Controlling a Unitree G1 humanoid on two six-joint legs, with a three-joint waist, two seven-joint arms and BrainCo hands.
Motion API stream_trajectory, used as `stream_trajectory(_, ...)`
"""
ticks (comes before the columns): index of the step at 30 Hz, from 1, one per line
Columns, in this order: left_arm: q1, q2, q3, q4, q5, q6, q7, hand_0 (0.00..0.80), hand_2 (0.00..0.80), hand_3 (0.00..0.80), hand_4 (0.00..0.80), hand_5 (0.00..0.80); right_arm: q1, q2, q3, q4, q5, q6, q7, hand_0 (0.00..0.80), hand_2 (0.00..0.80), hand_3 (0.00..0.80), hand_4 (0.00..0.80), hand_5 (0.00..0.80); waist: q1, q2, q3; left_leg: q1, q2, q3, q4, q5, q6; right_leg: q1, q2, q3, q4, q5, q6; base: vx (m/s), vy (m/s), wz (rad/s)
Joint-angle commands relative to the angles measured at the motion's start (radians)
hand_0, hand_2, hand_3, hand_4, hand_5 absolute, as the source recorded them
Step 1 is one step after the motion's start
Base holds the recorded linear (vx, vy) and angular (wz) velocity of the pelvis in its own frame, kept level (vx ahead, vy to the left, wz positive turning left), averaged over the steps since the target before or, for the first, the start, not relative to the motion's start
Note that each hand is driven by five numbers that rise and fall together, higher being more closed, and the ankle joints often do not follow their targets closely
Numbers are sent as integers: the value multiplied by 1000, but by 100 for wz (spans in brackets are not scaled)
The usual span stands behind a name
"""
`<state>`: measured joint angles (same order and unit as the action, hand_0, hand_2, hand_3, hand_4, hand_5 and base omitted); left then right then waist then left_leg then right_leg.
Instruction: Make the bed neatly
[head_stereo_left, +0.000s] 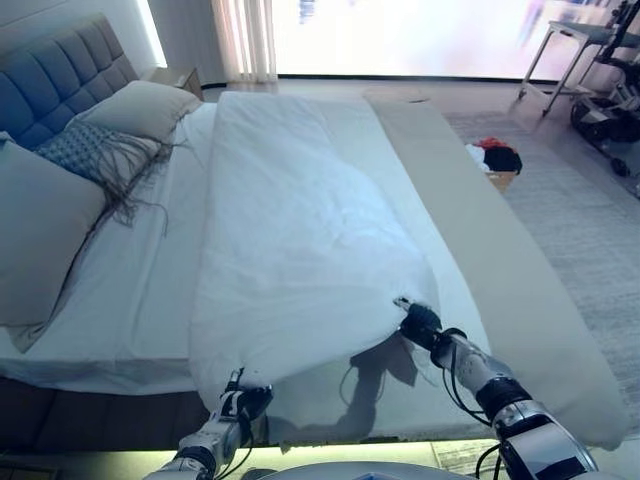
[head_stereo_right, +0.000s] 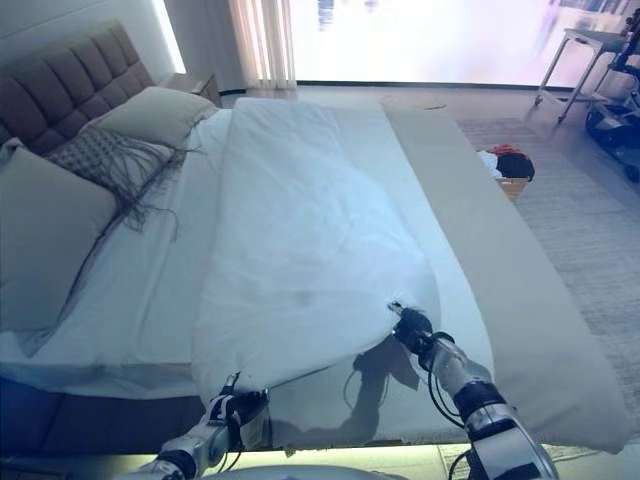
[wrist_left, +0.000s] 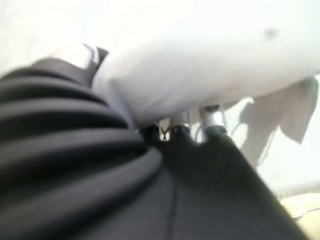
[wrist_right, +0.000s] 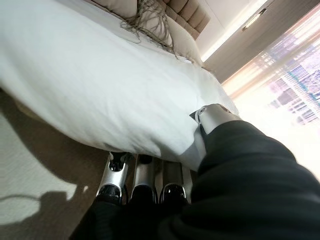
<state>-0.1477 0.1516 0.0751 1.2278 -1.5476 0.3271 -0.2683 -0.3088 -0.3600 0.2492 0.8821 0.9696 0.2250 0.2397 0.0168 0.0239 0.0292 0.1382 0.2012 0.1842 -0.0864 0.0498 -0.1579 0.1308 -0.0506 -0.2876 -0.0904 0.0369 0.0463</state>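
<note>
Duvet (head_stereo_left: 300, 230) lies crosswise over the middle of the bed (head_stereo_left: 520, 290), near edge lifted off the mattress. Left hand (head_stereo_left: 243, 400) pinches the near-left corner, fingers curled under the cloth, thumb on top. Right hand (head_stereo_left: 420, 322) grips the near-right corner the same way, fingers (wrist_right: 145, 180) tucked beneath the fabric. Pillows (head_stereo_left: 140, 105) and a fringed cushion (head_stereo_left: 95, 150) sit against the headboard (head_stereo_left: 60, 75). Box of clothes (head_stereo_left: 497, 160) on the floor beyond the bed.
</note>
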Motion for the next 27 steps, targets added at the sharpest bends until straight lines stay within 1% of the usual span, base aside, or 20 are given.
stream_trajectory(1, -51, 176, 117, 50, 7, -87, -59, 800, 800, 800, 800, 800, -11, -48, -98, 119, -49, -41, 63, 800, 800, 800, 800, 800, 29, -59, -21, -15, 23, -38, -1, -6, -3, 6, -140, -16, 3, 2, 115, -13, 49, 5)
stream_trajectory(4, -37, 219, 151, 60, 30, -99, -71, 800, 800, 800, 800, 800, 13, -38, -99, 182, -74, -37, 94, 800, 800, 800, 800, 800, 39, -49, -18, -16, 15, -47, -1, -7, -1, 11, -146, -22, 3, 1, 116, -17, 67, 12)
stream_trajectory(8, -11, 273, 201, 73, 66, -106, -94, 800, 800, 800, 800, 800, 43, -7, -93, 257, -84, -20, 106, 800, 800, 800, 800, 800, 56, -30, -14, -17, 0, -59, -1, -9, 5, 18, -159, -33, 3, 0, 118, -27, 109, 7)
stream_trajectory(13, 24, 327, 262, 83, 89, -118, -132, 800, 800, 800, 800, 800, 66, 47, -97, 347, -60, -36, 96, 800, 800, 800, 800, 800, 80, 1, -6, -23, -28, -72, -1, -10, 16, 26, -181, -45, 3, 3, 123, -37, 172, 8)
stream_trajectory(17, 44, 380, 315, 86, 105, -98, -156, 800, 800, 800, 800, 800, 68, 77, -113, 398, -31, -67, 68, 800, 800, 800, 800, 800, 106, 28, -3, -31, -61, -80, -1, -19, 30, 29, -210, -57, 3, 11, 134, -49, 234, 11)
stream_trajectory(20, 59, 417, 346, 89, 101, -74, -170, 800, 800, 800, 800, 800, 68, 81, -129, 407, 3, -94, 52, 800, 800, 800, 800, 800, 123, 39, 0, -36, -90, -81, -1, -29, 46, 35, -236, -74, 3, 23, 147, -60, 235, 8)
stream_trajectory(23, 69, 441, 376, 93, 107, -53, -179, 800, 800, 800, 800, 800, 72, 75, -151, 412, 39, -106, 35, 800, 800, 800, 800, 800, 138, 42, 1, -41, -120, -81, -1, -40, 62, 43, -265, -91, 3, 44, 153, -60, 251, 10)
stream_trajectory(27, 80, 457, 400, 95, 143, -8, -202, 800, 800, 800, 800, 800, 89, 65, -179, 416, 60, -125, 29, 800, 800, 800, 800, 800, 149, 43, 7, -43, -164, -91, -1, -50, 90, 49, -298, -99, 7, 83, 155, -36, 269, 12)
